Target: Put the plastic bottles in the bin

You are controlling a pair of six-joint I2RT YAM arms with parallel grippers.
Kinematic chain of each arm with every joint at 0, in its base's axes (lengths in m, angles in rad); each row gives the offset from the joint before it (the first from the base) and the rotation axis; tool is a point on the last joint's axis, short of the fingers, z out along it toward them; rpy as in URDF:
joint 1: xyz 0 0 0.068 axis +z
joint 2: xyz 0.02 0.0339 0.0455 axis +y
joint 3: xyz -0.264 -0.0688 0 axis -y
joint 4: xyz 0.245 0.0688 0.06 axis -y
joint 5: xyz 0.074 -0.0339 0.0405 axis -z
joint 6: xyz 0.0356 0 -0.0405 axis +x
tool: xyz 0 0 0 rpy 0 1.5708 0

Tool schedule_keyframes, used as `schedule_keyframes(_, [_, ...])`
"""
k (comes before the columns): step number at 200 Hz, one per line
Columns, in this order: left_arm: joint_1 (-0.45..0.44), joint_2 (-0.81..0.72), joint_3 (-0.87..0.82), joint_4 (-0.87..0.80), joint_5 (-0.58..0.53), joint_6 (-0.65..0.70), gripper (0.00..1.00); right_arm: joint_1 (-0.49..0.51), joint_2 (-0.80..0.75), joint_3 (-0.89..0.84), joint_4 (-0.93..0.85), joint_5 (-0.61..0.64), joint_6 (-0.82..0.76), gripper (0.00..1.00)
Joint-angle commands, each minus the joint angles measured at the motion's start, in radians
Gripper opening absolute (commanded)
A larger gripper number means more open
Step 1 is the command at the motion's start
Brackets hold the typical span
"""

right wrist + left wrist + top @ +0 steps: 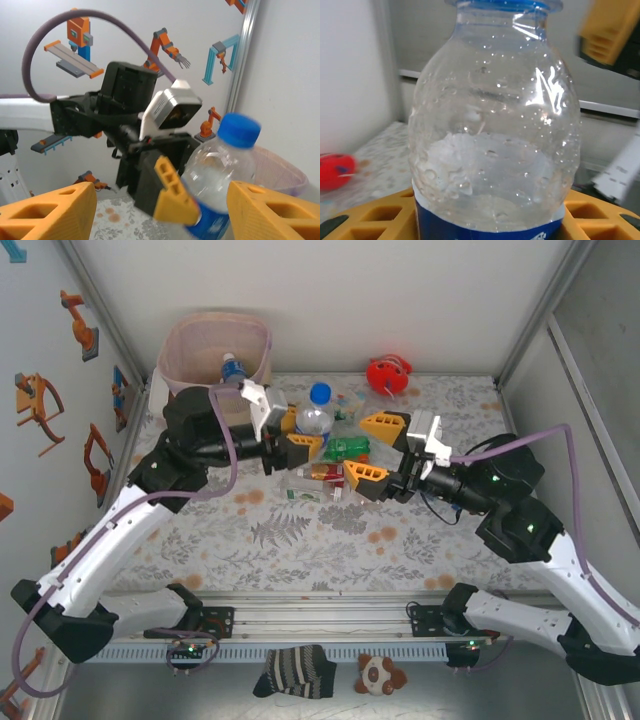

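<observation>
From above, the left gripper (305,432) is clamped on a clear bottle (316,418) with a blue cap. The bin (190,340) stands behind and to the left of that gripper, in the far corner, with another blue-capped bottle (232,368) inside it. The right gripper (355,447) faces the left one with its jaws spread wide and gripping nothing. Seen from here, a green bottle (347,448) lies on the table (300,540) in the gap between its fingers. A red-labelled bottle (318,473) lies just beside its nearer finger. A red toy (388,375) sits beyond it by the far wall.

On the left wrist, the clear bottle (492,150), beaded with droplets, stands between the orange fingers (365,217) of the left gripper (487,222). The red toy (335,171) is a blur off to the left.

On the right wrist, the right gripper (161,210) has its orange fingers (50,210) well apart. Straight ahead, the left gripper (192,205) holds the clear bottle (220,170), and the bin (285,170) rim shows behind it.
</observation>
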Motion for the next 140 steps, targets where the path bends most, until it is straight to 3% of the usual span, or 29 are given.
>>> schedule_keyframes(1, [0.047,0.026,0.069,-0.086,-0.171,0.018,0.49,0.004,0.004,-0.003,-0.002,0.024,-0.011,0.68])
schedule_keyframes(22, [0.116,0.068,0.127,-0.143,-0.238,0.007,0.49,0.003,0.017,-0.002,-0.008,0.031,-0.014,0.68])
schedule_keyframes(90, [0.396,0.230,0.280,-0.201,-0.232,-0.079,0.49,0.004,0.049,0.007,-0.106,0.138,-0.036,0.68])
schedule_keyframes(140, [0.497,0.405,0.452,-0.285,-0.257,-0.059,0.48,0.004,0.072,0.006,-0.181,0.162,-0.030,0.67])
